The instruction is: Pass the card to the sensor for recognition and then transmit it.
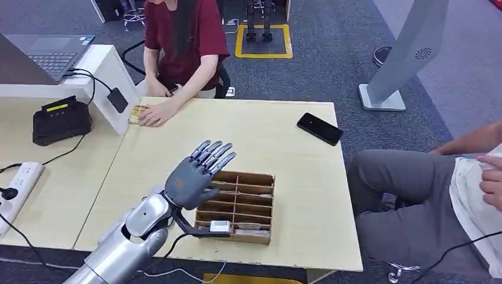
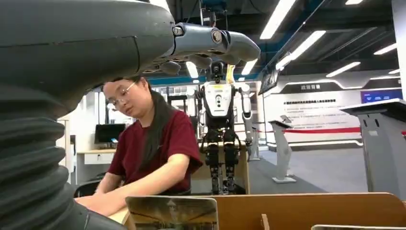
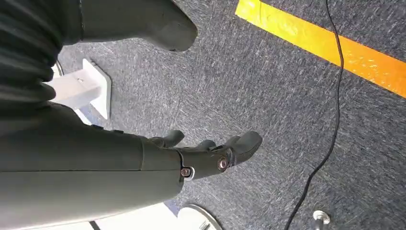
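Grey carpet, pale wooden table

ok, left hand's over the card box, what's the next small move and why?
Probably lower the left hand into the wooden box to pinch a card: its fingers are spread and hold nothing, it hovers above the slots, and cards stand upright inside.

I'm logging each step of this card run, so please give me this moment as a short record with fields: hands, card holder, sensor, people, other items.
left hand: left hand raised above the wooden card holder, fingers spread, holding nothing
right hand: right hand hanging over grey carpet, fingers apart, holding nothing
cards: cards lie in the holder's slots; none taken
sensor: black card reader on the adjoining table
people: person in a red shirt across the table; person in grey trousers seated to the right
other: black phone on the table
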Motion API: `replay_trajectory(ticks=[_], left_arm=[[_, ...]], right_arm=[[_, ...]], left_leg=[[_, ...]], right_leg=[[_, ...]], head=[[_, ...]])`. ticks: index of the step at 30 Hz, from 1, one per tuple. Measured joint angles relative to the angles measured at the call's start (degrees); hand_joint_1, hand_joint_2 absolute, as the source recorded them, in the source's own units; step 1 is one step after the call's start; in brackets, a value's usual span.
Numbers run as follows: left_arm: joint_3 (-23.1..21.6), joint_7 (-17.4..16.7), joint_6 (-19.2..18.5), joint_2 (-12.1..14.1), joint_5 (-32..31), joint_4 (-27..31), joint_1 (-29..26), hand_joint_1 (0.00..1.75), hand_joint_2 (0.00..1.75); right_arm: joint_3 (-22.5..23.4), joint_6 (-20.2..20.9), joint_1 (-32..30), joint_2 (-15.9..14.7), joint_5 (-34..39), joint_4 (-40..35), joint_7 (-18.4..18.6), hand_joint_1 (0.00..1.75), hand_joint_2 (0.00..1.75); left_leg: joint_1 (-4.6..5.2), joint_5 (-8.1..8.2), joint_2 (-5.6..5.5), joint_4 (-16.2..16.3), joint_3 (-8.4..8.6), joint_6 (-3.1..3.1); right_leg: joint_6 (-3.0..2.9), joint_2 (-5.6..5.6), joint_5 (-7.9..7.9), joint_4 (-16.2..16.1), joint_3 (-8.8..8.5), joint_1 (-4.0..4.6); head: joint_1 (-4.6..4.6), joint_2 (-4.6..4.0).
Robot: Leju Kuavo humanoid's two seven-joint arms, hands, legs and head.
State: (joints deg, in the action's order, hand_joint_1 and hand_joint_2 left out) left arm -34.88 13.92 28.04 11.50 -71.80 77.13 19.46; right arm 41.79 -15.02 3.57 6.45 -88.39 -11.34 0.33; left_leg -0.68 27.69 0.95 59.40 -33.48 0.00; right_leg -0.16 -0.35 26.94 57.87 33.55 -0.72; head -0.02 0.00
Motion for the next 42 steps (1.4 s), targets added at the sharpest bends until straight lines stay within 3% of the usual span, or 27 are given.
replay_trajectory(ticks=[42], left_arm=[[-0.02, 0.00, 0.00, -0.17, 0.00, -1.14, 0.10, 0.00, 1.75]], right_arm=[[0.09, 0.00, -0.01, 0.00, 0.00, 0.00, -0.09, 0.00, 1.75]], left_leg=[[0.00, 0.00, 0.00, 0.00, 0.00, 0.00]], right_leg=[[0.00, 0.00, 0.00, 0.00, -0.01, 0.00]], head=[[0.00, -0.02]])
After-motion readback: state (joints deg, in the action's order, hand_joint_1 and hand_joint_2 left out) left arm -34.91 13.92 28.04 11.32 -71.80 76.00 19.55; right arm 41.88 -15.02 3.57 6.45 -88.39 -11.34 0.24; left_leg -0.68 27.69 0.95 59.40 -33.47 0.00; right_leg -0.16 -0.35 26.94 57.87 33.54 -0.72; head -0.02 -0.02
